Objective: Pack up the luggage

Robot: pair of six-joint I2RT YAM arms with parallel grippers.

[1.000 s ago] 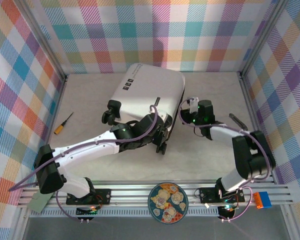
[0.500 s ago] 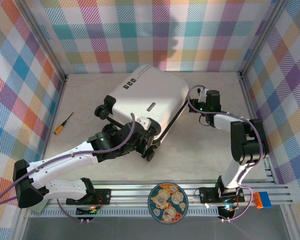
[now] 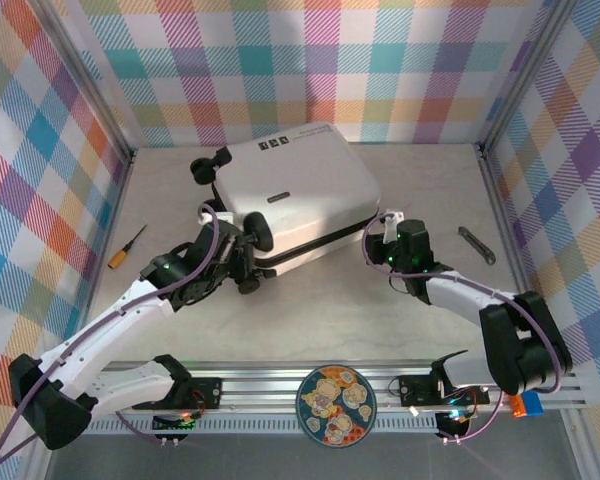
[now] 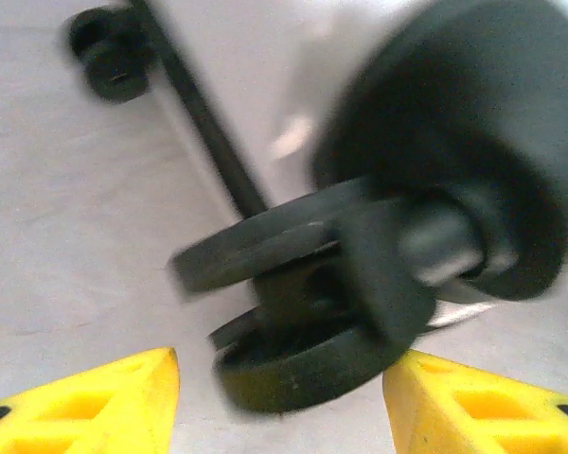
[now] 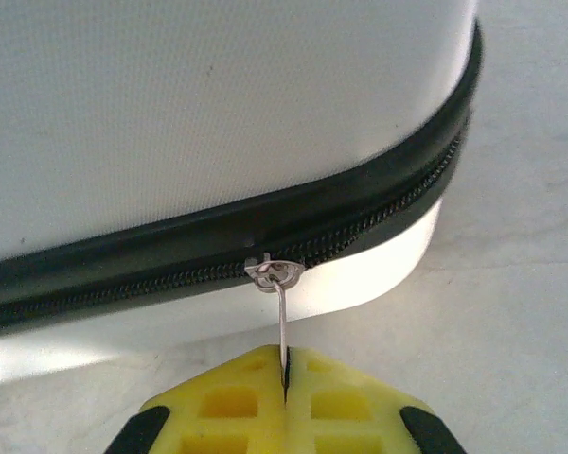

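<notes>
The luggage (image 3: 300, 195), a white hard-shell suitcase with a black zipper band, lies closed and flat in the middle of the table. My left gripper (image 3: 243, 262) is at its near-left corner. In the left wrist view its yellow fingers (image 4: 123, 402) stand apart around a blurred black wheel (image 4: 308, 364); the left gripper (image 4: 279, 407) is open. My right gripper (image 3: 382, 235) is at the near-right corner. The right gripper (image 5: 286, 378) is shut on the thin metal zipper pull (image 5: 282, 322), which hangs from the slider on the zipper band (image 5: 170, 270).
An orange-handled screwdriver (image 3: 126, 246) lies by the left wall. A grey tool (image 3: 477, 245) lies near the right wall. A patterned plate (image 3: 336, 406) and a blue-orange block (image 3: 525, 400) sit on the front rail.
The suitcase has swung round and shifted back and left. My left gripper has opened round the wheel and drawn back. My right gripper stayed shut on the pull and came nearer.
</notes>
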